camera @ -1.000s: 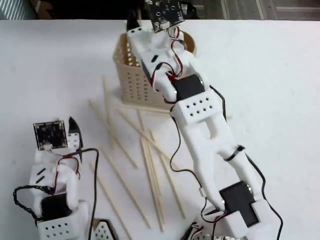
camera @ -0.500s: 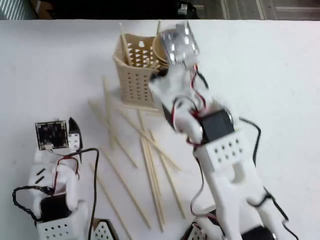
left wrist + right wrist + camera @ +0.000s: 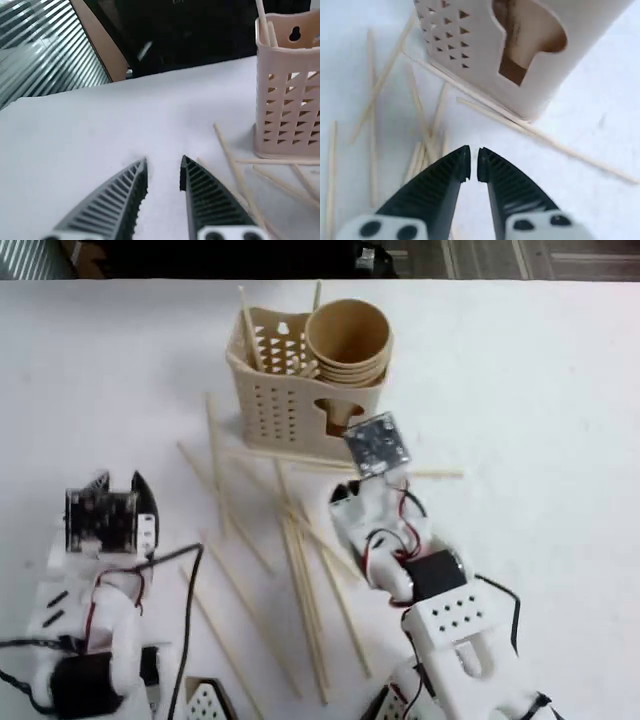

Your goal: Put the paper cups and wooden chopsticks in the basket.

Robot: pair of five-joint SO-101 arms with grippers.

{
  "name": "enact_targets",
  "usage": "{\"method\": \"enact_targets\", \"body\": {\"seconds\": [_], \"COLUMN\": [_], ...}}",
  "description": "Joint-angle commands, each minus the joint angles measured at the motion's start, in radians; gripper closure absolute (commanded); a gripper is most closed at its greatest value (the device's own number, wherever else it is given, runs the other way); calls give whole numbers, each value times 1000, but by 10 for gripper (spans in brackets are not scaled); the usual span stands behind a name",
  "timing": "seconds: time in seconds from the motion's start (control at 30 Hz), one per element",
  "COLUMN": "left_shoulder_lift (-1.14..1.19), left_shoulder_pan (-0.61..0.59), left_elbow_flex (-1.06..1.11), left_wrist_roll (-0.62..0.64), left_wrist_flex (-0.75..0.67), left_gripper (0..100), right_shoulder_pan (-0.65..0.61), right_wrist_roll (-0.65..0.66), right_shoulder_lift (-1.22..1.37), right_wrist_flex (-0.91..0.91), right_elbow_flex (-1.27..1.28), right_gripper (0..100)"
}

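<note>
A pale perforated basket (image 3: 275, 400) stands at the back of the table with a stack of paper cups (image 3: 348, 335) inside it and chopsticks (image 3: 245, 320) sticking up from it. Several wooden chopsticks (image 3: 300, 580) lie scattered in front of it. My right gripper (image 3: 473, 152) hangs shut and empty just in front of the basket (image 3: 470, 45), above loose chopsticks (image 3: 520, 125). At the front left my left gripper (image 3: 118, 480) is open with nothing between its fingers. Its own view has the gripper (image 3: 164, 162) over bare table, the basket (image 3: 287, 95) off to one side.
The white table (image 3: 530, 390) has free room to the right of the basket and at the far left. The right arm's body (image 3: 440, 610) lies over the front centre, beside the chopstick pile. A dark room edge runs behind the table.
The right arm has drawn back from over the basket and now sits low in front of it, uncovering the cups. The left arm has shifted slightly.
</note>
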Motion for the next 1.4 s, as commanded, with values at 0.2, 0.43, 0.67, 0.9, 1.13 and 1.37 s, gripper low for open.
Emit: {"method": "enact_targets", "body": {"seconds": [0.2,0.43,0.67,0.9,1.13,1.37], "left_shoulder_lift": [674,1064,1455,1782,1974,2106], "left_shoulder_pan": [73,151,186,189,189,189], "left_elbow_flex": [-279,-394,-580,-786,-931,-1026], "left_wrist_roll": [-6,176,245,324,368,373], "left_wrist_flex": [44,29,29,29,37,81], "left_gripper": [850,717,755,755,779,966], "right_shoulder_pan": [150,151,151,151,151,153], "right_wrist_roll": [-84,-84,-83,-84,-84,-83], "right_shoulder_lift": [-27,-27,-28,-28,-28,-30], "right_wrist_flex": [-70,-82,-140,-140,-140,-140], "right_elbow_flex": [54,68,112,112,112,112], "right_gripper": [957,957,957,957,957,957]}}
